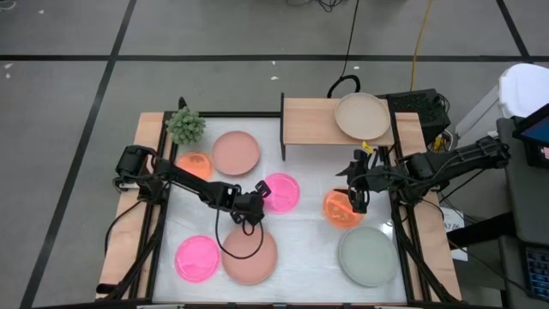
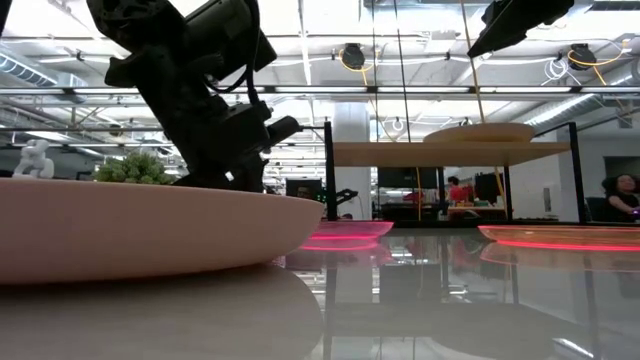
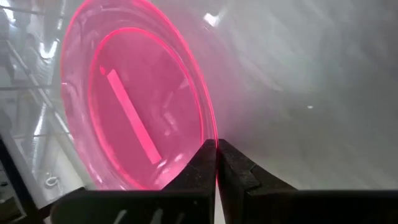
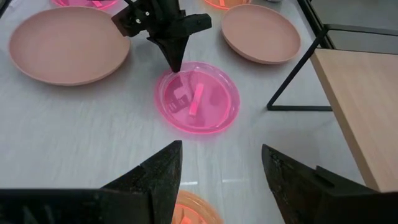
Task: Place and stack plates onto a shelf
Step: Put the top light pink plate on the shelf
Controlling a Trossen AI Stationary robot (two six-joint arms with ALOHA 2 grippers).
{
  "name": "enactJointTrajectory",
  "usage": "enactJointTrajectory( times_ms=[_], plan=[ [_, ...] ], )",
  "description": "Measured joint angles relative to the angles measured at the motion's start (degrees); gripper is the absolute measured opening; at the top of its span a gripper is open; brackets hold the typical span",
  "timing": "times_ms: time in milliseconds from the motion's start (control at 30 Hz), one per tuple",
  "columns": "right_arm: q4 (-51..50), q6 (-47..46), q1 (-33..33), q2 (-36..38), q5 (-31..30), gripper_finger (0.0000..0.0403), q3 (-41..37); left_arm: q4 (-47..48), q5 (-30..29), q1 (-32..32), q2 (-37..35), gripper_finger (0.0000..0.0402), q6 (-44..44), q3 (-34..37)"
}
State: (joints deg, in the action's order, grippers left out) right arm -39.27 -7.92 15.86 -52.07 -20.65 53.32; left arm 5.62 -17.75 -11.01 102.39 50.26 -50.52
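A neon pink plate (image 1: 283, 190) (image 4: 199, 99) lies mid-table. My left gripper (image 1: 260, 199) (image 4: 175, 67) is at its edge on the table's left side, shut on its rim. My right gripper (image 1: 354, 199) (image 4: 221, 165) is open, touches nothing, and hovers over a neon orange plate (image 1: 341, 210) lying flat on the table's right part. The shelf (image 1: 313, 122) stands at the far edge, with a beige plate (image 1: 362, 116) resting flat on its right end. My left gripper pinches the neon pink plate's rim (image 3: 213, 127) between its two fingertips (image 3: 202, 163). The fingers come from above, slanting down from the table's left side. In the right wrist view the plate looks flat on the table.
A salmon plate (image 1: 236, 153), an orange plate (image 1: 195, 165) and a spiky green plant (image 1: 184, 126) sit far left. A second pink plate (image 1: 197, 257) and a large salmon plate (image 1: 249, 255) lie near left. A grey-green plate (image 1: 367, 256) lies near right.
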Motion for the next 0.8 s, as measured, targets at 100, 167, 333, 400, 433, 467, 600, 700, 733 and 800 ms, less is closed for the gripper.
enactJointTrajectory(
  times_ms=[100, 167, 333, 400, 433, 467, 600, 700, 733, 800],
  plan=[
    [0.0, 0.0, 0.02, 0.0, -0.02, 0.0203, 0.0, -0.13, -0.54, -0.69, 0.0, 0.0005, 0.08, -0.59],
    [-0.02, -0.15, 0.01, 0.0, -0.02, 0.0203, 0.0, -0.06, -0.64, -1.2, 0.0, 0.0004, 0.02, -1.75],
    [-0.97, -1.85, 0.12, 0.02, 0.16, 0.0203, 0.0, 0.41, -1.49, -2.66, 0.0, 0.0004, 1.37, -5.82],
    [-2.07, -2.1, 0.71, 0.19, 0.11, 0.0203, 0.0, 1.17, -2.0, -3.04, 0.0, 0.0004, 2.77, -7.88],
    [-2.53, -2.12, 1.09, 0.31, -0.05, 0.0203, 0.0, 1.87, -2.08, -3.16, 0.0, 0.0004, 3.44, -8.95],
    [-2.67, -2.13, 1.48, 0.51, -0.06, 0.0203, 0.0, 2.85, -2.11, -3.26, 0.0, 0.0004, 3.87, -10.03],
    [-2.48, -3.65, 3.18, 1.57, -0.09, 0.0193, 0.02, 6.21, -2.91, -2.99, 0.0, 0.0004, 4.31, -14.05],
    [-3.48, -4.98, 4.58, 2.19, -0.25, 0.0171, 0.6, 7.33, -3.71, -2.86, -0.02, 0.0004, 6.17, -16.4],
    [-3.92, -5.34, 5.04, 2.29, -0.31, 0.0162, 0.95, 7.44, -3.79, -2.84, -0.02, 0.0003, 7.01, -17.23],
    [-4.4, -6.12, 6.09, 2.34, -0.37, 0.014, 1.75, 7.69, -3.79, -2.86, -0.02, 0.0003, 8.36, -18.93]
  ],
)
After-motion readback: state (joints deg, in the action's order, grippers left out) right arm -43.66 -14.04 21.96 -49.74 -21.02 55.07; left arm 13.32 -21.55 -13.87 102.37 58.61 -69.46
